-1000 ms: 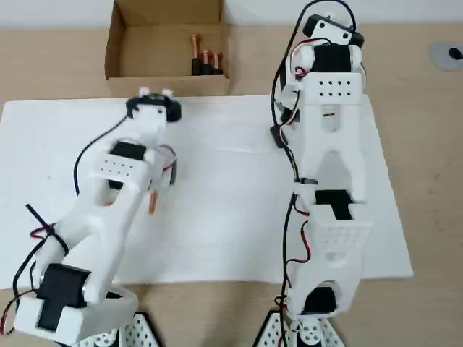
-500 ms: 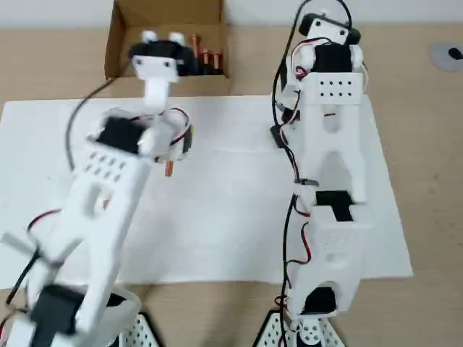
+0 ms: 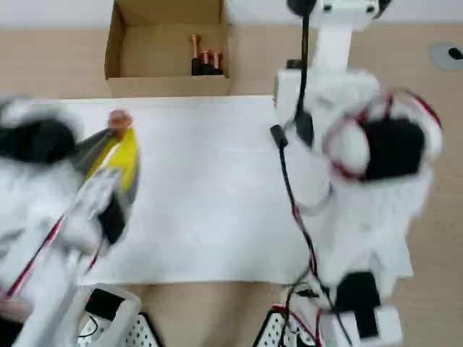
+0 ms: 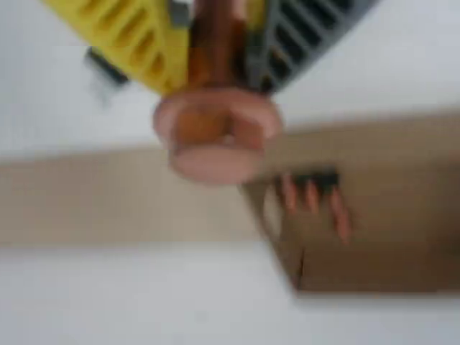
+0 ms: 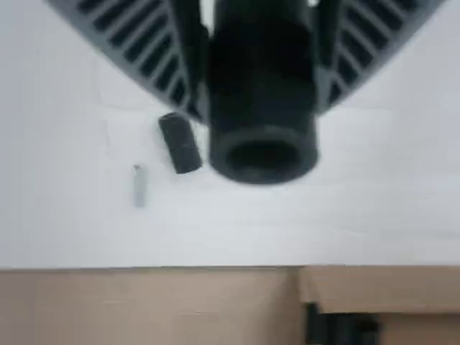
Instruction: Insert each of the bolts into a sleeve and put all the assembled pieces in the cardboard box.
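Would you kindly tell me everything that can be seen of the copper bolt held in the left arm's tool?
The bolt is copper-coloured and looks like metal, with a wide, round, flat head on a narrower shank. The left tool is shut on the shank, with the yellow finger on one side and the grey finger on the other. The head sticks out past the fingertips. It is held in the air over the white sheet, short of the cardboard box. No sleeve shows on it.

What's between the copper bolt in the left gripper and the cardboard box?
Just a bare stretch of white paper sheet, in the high view, between the copper-coloured bolt held by the left gripper and the open brown cardboard box.
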Available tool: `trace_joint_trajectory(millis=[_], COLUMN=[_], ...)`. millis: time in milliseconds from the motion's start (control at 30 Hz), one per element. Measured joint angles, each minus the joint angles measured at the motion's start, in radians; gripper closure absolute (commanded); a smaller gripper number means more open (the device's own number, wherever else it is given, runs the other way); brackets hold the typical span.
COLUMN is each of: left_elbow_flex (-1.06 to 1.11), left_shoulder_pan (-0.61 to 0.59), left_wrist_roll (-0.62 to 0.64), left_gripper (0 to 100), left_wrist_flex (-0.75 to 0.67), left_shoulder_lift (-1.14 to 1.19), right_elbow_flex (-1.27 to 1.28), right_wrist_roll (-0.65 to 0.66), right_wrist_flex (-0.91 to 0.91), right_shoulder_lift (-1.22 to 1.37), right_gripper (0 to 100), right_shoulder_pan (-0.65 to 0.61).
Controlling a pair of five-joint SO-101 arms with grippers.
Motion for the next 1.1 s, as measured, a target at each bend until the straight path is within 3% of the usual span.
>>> trace_joint_trajectory(millis=[333,600,800,1100], left_elbow_flex=[0.005,0.143,0.304,0.466], left_shoulder_pan=[0.0,-0.002,-0.002,-0.002], left_wrist_roll=[0.0,0.0,0.025,0.173], left_gripper=[99,99,99,99], left_wrist_flex=[-0.017,-0.206,-0.331,-0.462], left_shoulder_lift=[-0.212,-0.212,-0.212,-0.206], right_elbow_flex=[0.52,1.177,1.587,1.878], right_wrist_roll=[0.137,0.308,0.331,0.331], right_wrist_flex=[-0.071,-0.529,-0.888,-1.106], right_shoulder_lift=[-0.488,-0.905,-1.194,-1.369], right_gripper=[98.8,98.8,98.9,98.8], right_shoulder_pan=[-0.138,-0.176,-0.207,-0.522])
